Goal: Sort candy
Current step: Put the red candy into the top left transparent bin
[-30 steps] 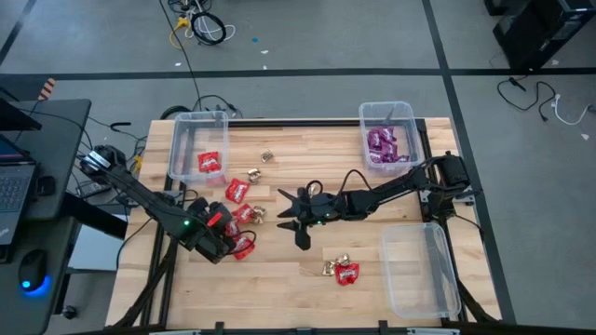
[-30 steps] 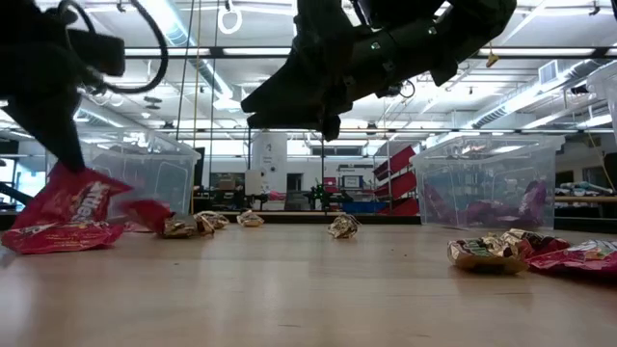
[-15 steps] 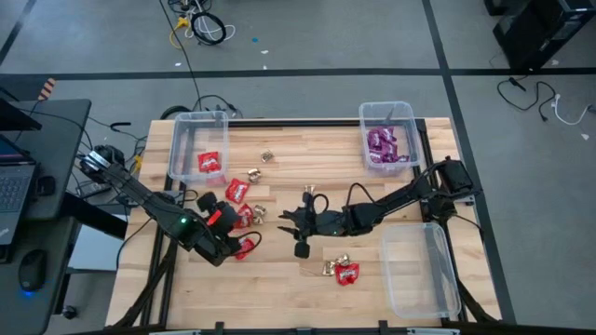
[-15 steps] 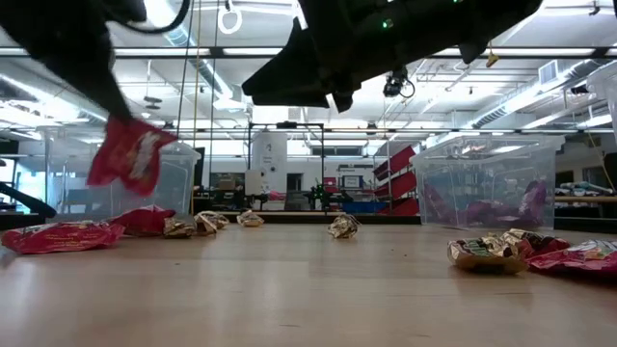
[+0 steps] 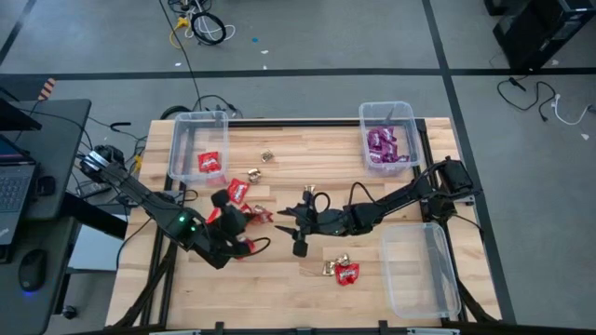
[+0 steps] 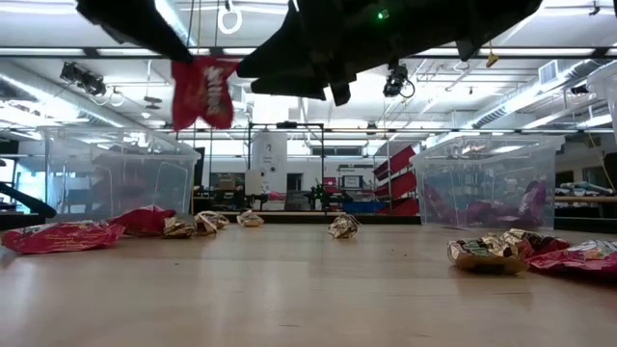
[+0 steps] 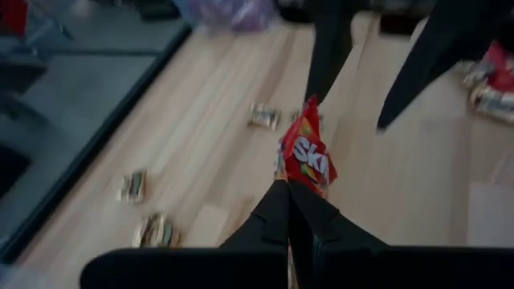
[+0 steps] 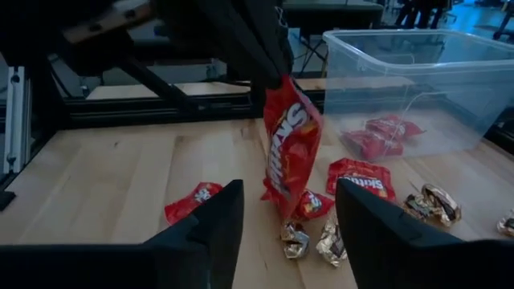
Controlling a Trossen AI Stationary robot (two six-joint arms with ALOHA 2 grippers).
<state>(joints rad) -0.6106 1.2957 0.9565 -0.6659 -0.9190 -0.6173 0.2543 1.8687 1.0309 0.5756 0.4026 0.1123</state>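
Overhead strip lights and shelving filled the room behind the wooden table (image 5: 289,274), which carried three clear plastic bins. From the table's centre in the high view, the bin (image 5: 197,147) at ten o'clock held a red packet (image 5: 209,164), the bin (image 5: 388,136) at one o'clock held purple packets (image 5: 382,145), and the bin (image 5: 422,270) at four o'clock showed no candy.

At about eight o'clock the left gripper (image 5: 233,227) was clenched on a red Skittles packet (image 7: 307,159), pinched by its top edge and hanging clear of the wood; the low view showed it (image 6: 202,89) well above the tabletop. Just below and beside it lay more red packets (image 8: 359,177) and gold foil pieces (image 8: 430,203), with one red packet (image 8: 193,197) lying a little apart.

Near the table's centre the right gripper (image 5: 296,223) hovered with its fingers (image 8: 206,229) partly open and nothing between them, pointing toward nine o'clock at the lifted packet.

A lone gold piece (image 5: 267,156) sat at eleven o'clock, between the two far bins. At five o'clock a gold piece (image 5: 331,266) touched another red packet (image 5: 347,274).
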